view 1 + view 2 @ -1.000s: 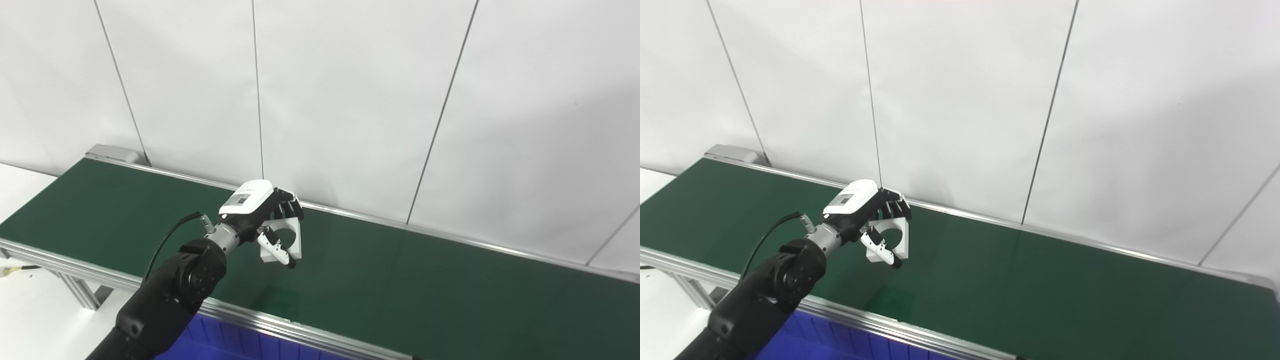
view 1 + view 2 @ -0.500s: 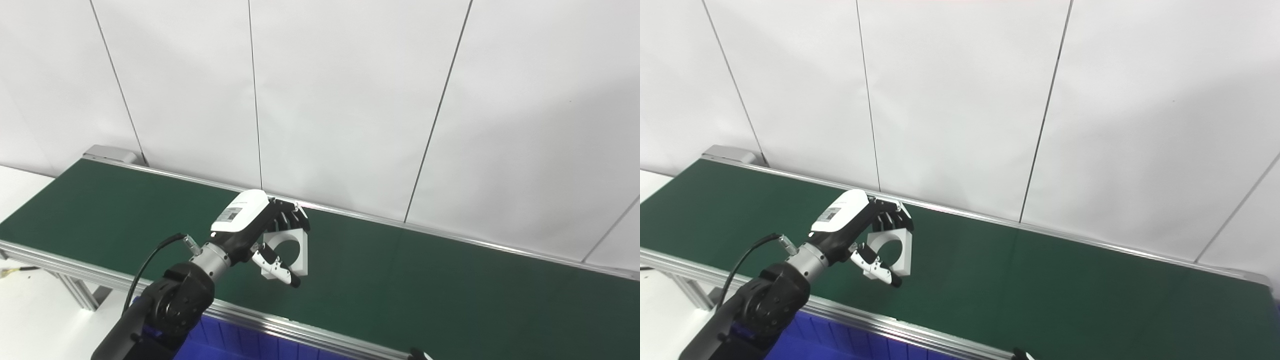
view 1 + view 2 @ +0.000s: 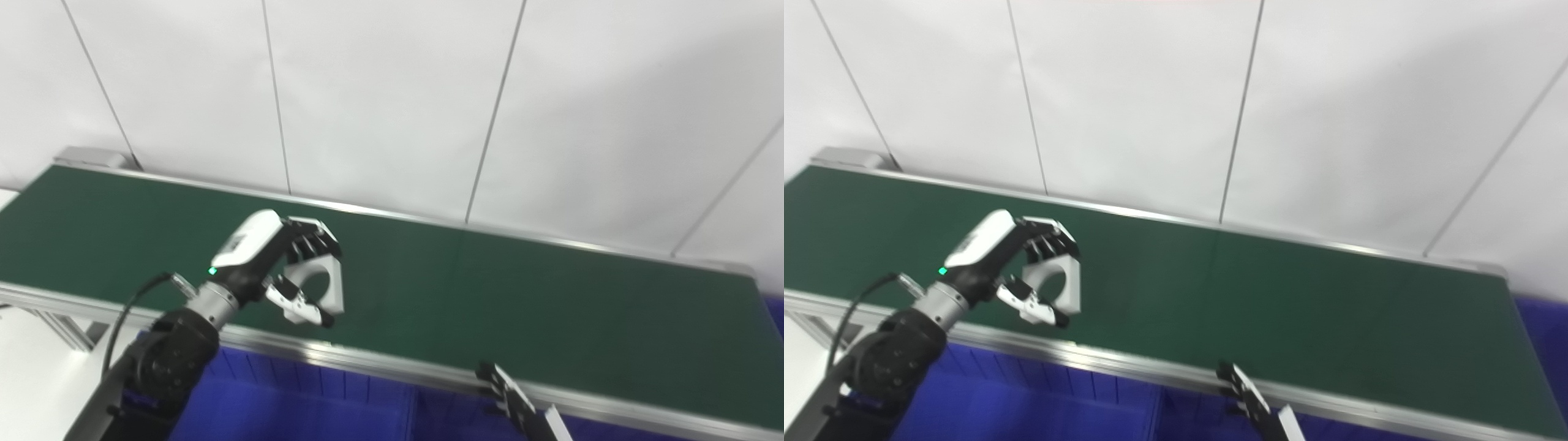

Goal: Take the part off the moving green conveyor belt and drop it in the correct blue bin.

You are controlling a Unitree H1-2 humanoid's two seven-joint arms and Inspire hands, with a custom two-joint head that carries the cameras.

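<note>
Left eye view: left hand (image 3: 269, 257) raised above green conveyor belt (image 3: 490, 294), fingers and thumb closed around white part (image 3: 324, 288) — part off belt. Blue bin (image 3: 294, 404) below hand. Right hand (image 3: 511, 401) just entering, low right — state unclear.

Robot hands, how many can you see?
2. The left hand is above the green belt, shut on a white part. The right hand pokes up at the bottom edge, mostly hidden.

My two head cameras sit side by side, looking down at the same green conveyor belt (image 3: 490, 288) and white wall (image 3: 380, 92).
</note>
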